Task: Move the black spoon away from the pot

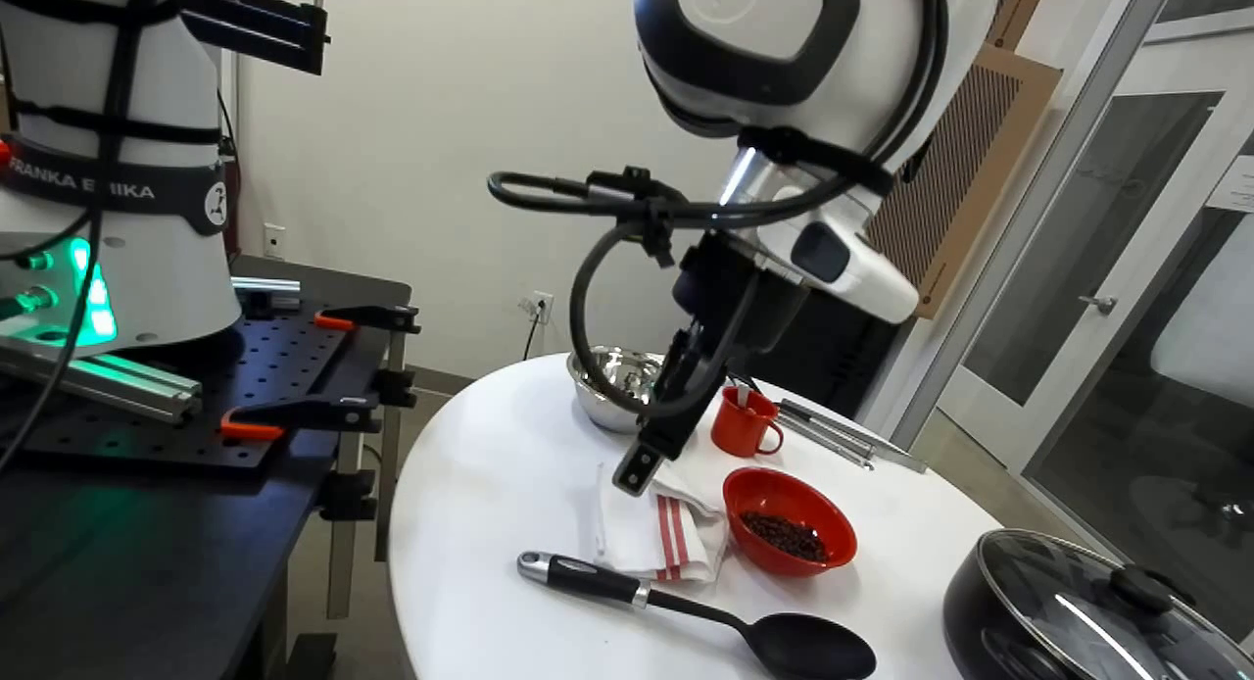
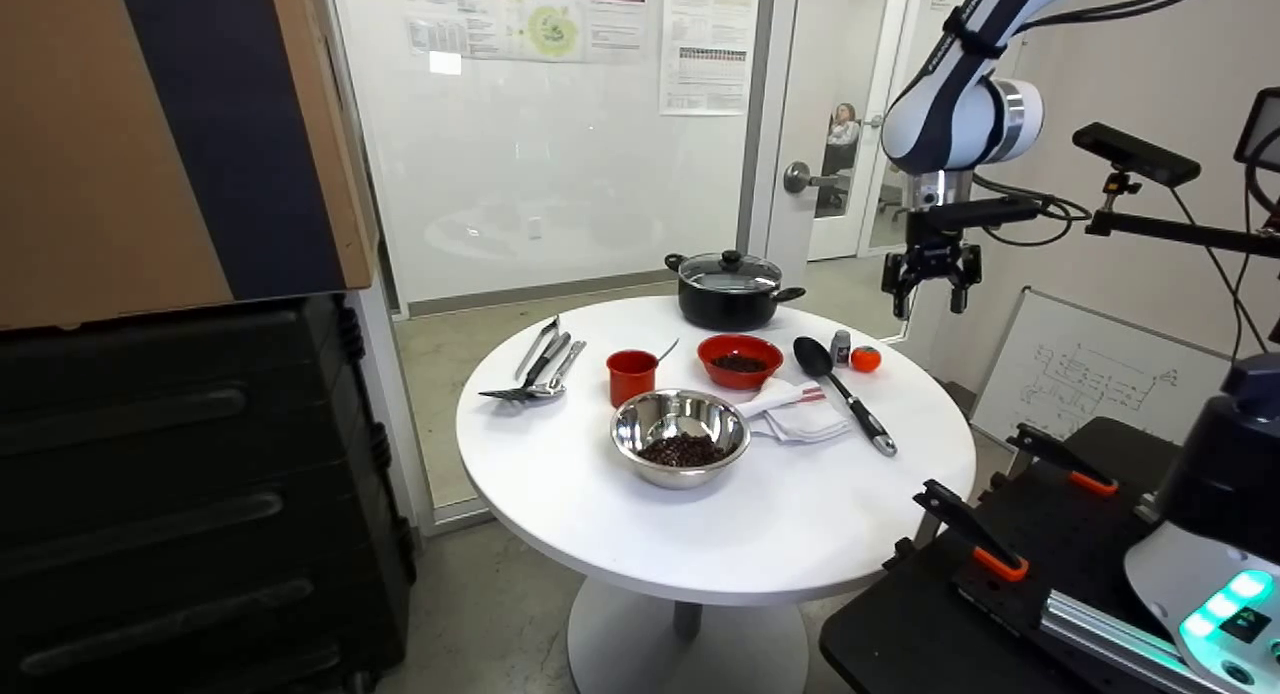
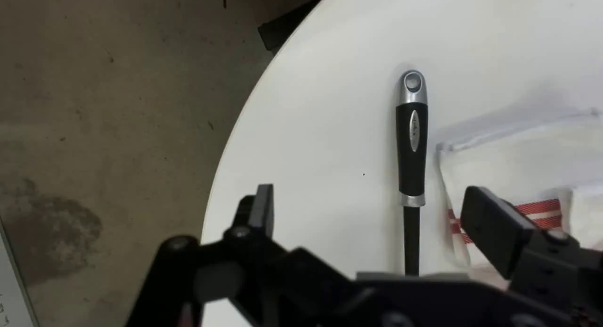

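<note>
Gripper (image 3: 370, 202): fingers spread wide, hanging well above the table (image 3: 325, 105).
Black spoon (image 3: 412, 152): lying on the table, below the gripper; in the wrist view its handle shows off-centre between the fingers, bowl end hidden there.
Towel (image 3: 509, 162): folded, white with red stripes, just beside the spoon handle.
Grey jar (image 2: 841, 349) and round orange-red item (image 2: 865, 360): side by side, next to the spoon's bowl end in an exterior view; contact cannot be told.
Red bowl (image 2: 735, 381): between towel and pot (image 2: 733, 310), dark bits (image 2: 740, 362) inside.
Steel bowl (image 2: 676, 476): likewise holding dark bits.
Pot: black, glass lid (image 2: 722, 274) on, apart from the spoon in both exterior views.
Red mug (image 2: 632, 377): near the steel bowl.
Utensils (image 2: 541, 364): grouped, well apart from the spoon.
</note>
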Motion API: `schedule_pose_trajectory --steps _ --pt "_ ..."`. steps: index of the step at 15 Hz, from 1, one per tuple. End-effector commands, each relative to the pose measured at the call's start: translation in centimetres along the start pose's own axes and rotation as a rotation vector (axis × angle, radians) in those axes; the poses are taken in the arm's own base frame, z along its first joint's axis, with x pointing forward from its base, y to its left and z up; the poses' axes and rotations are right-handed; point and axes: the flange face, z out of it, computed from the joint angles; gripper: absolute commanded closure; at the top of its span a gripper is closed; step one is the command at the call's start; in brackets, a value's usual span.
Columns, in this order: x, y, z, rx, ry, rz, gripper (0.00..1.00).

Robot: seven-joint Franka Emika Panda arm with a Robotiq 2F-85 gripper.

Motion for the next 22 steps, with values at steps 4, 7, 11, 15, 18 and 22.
schedule_pose_trajectory --steps 4,7,11,15,18,22 --pt "2.1 -0.2 0.8 -0.029 -0.005 0.039 0.00" --pt "2.0 -0.4 1.0 -0.035 -0.003 0.024 0.00" --pt "0.0 -2.1 6.0 -0.090 -0.059 -0.078 0.00" --pt "-1.2 -3.3 11.1 -0.134 -0.089 -0.146 0.00" --pt "-1.3 -4.0 13.8 -0.149 -0.059 -0.190 0.00" --pt "-1.1 -5.1 15.5 -0.144 -0.008 -0.218 0.00"
